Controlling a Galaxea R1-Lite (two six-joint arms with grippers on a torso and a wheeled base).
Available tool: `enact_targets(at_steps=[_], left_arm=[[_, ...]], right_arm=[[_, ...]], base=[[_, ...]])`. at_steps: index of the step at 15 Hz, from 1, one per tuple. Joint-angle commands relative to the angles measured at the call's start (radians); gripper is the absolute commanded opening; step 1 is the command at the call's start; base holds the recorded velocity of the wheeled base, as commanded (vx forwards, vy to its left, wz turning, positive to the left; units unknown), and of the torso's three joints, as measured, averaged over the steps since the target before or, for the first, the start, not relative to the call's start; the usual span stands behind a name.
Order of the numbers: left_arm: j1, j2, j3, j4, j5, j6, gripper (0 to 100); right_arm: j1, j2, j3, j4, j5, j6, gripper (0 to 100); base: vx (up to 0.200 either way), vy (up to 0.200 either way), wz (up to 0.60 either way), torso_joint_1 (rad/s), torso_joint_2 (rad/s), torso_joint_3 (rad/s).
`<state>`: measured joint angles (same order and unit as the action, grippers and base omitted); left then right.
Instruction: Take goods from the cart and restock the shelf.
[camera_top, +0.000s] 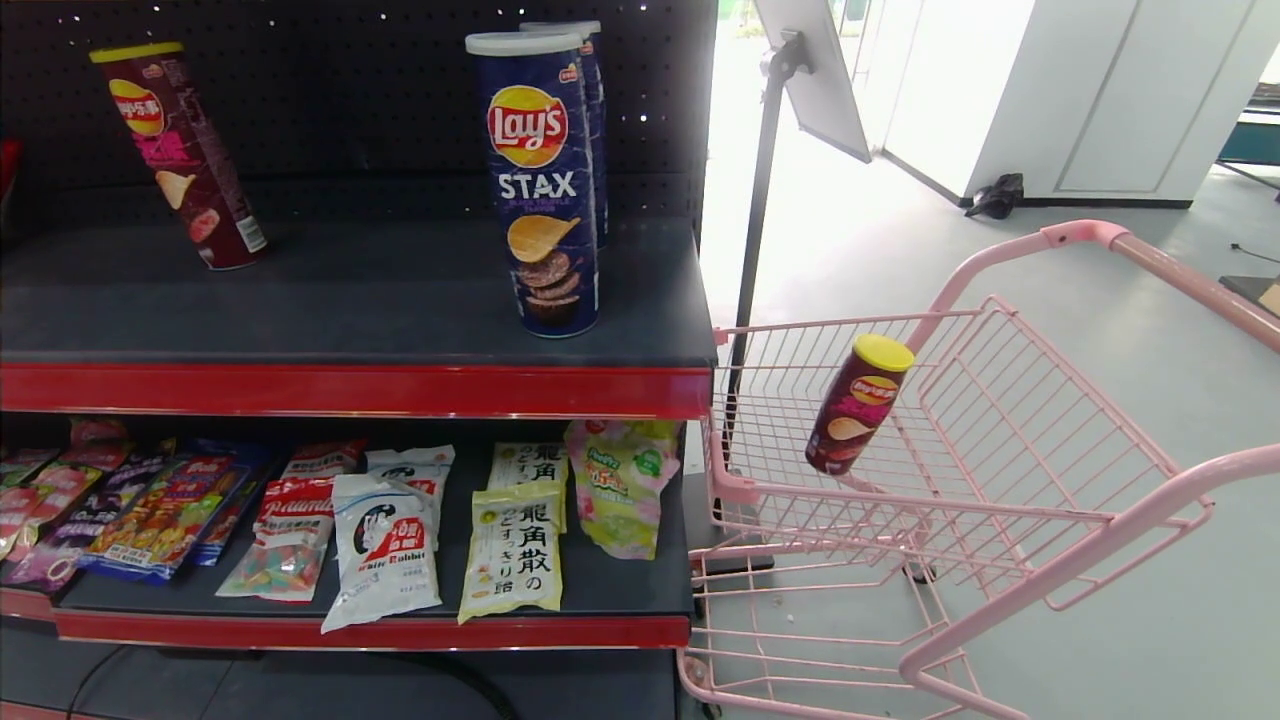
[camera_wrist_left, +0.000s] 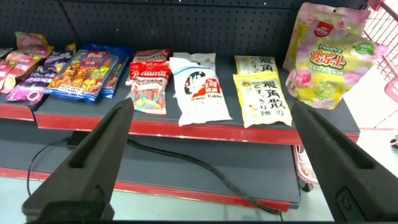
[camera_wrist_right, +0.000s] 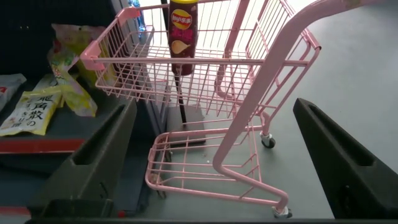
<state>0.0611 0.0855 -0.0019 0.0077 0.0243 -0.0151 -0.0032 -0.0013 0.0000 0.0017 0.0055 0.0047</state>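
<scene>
Leaning tilted inside the pink cart (camera_top: 1085, 234) basket: maroon chip can (camera_top: 860, 405), yellow lid up. Between cart and shelf (camera_top: 350, 300), a black sign pole (camera_top: 755, 230). On the top shelf, two blue cans (camera_top: 545, 180) upright, another maroon can (camera_top: 180, 150) tilted far left. Snack bags (camera_top: 385, 540) below. Left claw (camera_wrist_left: 208, 112) and right claw (camera_wrist_right: 214, 106) wide open, gripping nothing.

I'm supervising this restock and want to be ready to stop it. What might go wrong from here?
1. The maroon can stands close to the wire wall of the pink cart; the open right gripper might snag the wires or tip the can.
2. The blue can stands near the front edge of the upper shelf; a bump while shelving might knock it off.
</scene>
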Motion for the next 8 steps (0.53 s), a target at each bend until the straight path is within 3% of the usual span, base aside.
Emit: enact_targets(at_steps=[1, 6, 8], left_arm=[[0.000, 0.000, 0.000, 0.000, 0.000, 0.000, 100], [0.000, 0.000, -0.001, 0.000, 0.000, 0.001, 100], [0.000, 0.000, 0.000, 0.000, 0.000, 0.001, 100]], right_arm=[[0.000, 0.001, 0.000, 0.000, -0.001, 0.000, 100], [0.000, 0.001, 0.000, 0.000, -0.001, 0.000, 100], [0.000, 0.001, 0.000, 0.000, -0.001, 0.000, 100]], base=[[0.000, 0.000, 0.00, 0.000, 0.00, 0.000], [0.000, 0.000, 0.00, 0.000, 0.00, 0.000], [0.200, 0.000, 0.00, 0.002, 0.00, 0.002]])
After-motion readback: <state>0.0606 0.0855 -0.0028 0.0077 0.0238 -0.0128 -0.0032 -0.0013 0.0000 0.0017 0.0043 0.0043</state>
